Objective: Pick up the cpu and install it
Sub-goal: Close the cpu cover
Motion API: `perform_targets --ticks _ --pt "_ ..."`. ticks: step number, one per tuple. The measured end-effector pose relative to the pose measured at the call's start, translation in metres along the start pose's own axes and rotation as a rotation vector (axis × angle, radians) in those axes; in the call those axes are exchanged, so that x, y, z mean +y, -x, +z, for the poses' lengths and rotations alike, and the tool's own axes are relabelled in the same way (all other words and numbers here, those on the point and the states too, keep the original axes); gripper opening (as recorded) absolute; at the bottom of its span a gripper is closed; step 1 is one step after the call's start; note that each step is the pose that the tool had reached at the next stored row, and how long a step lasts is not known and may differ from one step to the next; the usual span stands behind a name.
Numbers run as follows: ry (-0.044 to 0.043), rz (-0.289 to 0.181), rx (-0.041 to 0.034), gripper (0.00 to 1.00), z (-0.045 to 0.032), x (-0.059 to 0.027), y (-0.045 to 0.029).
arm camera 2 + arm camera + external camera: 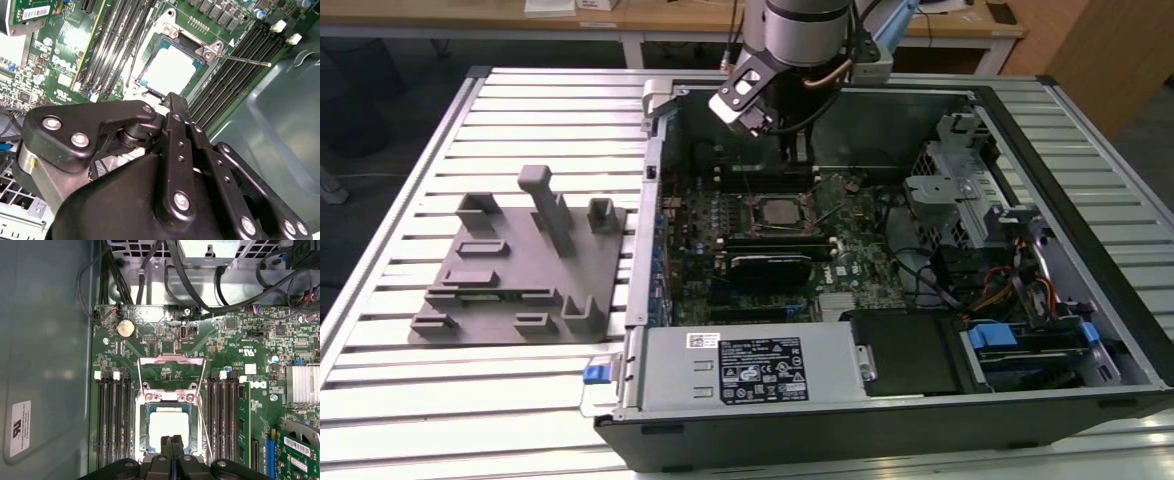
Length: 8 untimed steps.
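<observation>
A: One gripper (172,442), jaws squeezed tog., nothing betw. them that I can see.
B: And the cpu (169,426)?
A: Flat in the socket (143,437) on the motherboard (150,320), silver top up. It sits right off the fingertips, on the side twd the raised load plate (171,371). Tips overlap its nearest edge in the first wrist view.
B: Touching?
A: Can't tell; wrist views give no height. Exterior view has the gripper (795,160) hanging inside the PC case (1067,250) over the board, cpu (781,210) near the tips, on the side facing that camera.
B: Long axis?
A: None, it's square. Edges run parallel w/ the memory slots (114,420) either side.
B: Second wrist view add anything?
A: Thin retention lever (245,60) sticking out across the slots beside the socket, plus cpu (167,70) square in its frame. Exterior view adds a grey parts fixture (507,260) on the slatted table (400,400), apart from the case, exterior view's left.
</observation>
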State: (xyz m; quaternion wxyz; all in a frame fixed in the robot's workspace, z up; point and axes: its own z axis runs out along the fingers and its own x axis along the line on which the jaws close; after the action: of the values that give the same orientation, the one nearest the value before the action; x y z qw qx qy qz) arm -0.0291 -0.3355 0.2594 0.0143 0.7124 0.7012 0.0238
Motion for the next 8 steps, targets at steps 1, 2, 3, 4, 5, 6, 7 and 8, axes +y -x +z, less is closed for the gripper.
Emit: perform_targets --ticks 1,2,3,4,5,6,7,8 --pt "0.0000 0.000 0.0000 0.11 0.0000 0.0005 -0.0001" --pt "0.0000 0.000 -0.0001 0.11 0.0001 0.0013 -0.0002" --pt "-0.0001 0.000 0.0000 0.11 0.0002 0.0021 -0.0004" --pt "-0.0002 0.000 0.0000 0.11 0.0002 0.0027 -0.0006" --pt "-0.0003 0.000 -0.0001 0.11 0.0002 0.0033 -0.0007" --pt "-0.0003 0.000 -0.0002 0.11 0.0002 0.0037 -0.0009" --pt "-0.0002 0.000 -0.0001 0.11 0.0003 0.0041 -0.0011" --pt "-0.0002 0.000 -0.0003 0.11 0.0003 0.0045 -0.0013"
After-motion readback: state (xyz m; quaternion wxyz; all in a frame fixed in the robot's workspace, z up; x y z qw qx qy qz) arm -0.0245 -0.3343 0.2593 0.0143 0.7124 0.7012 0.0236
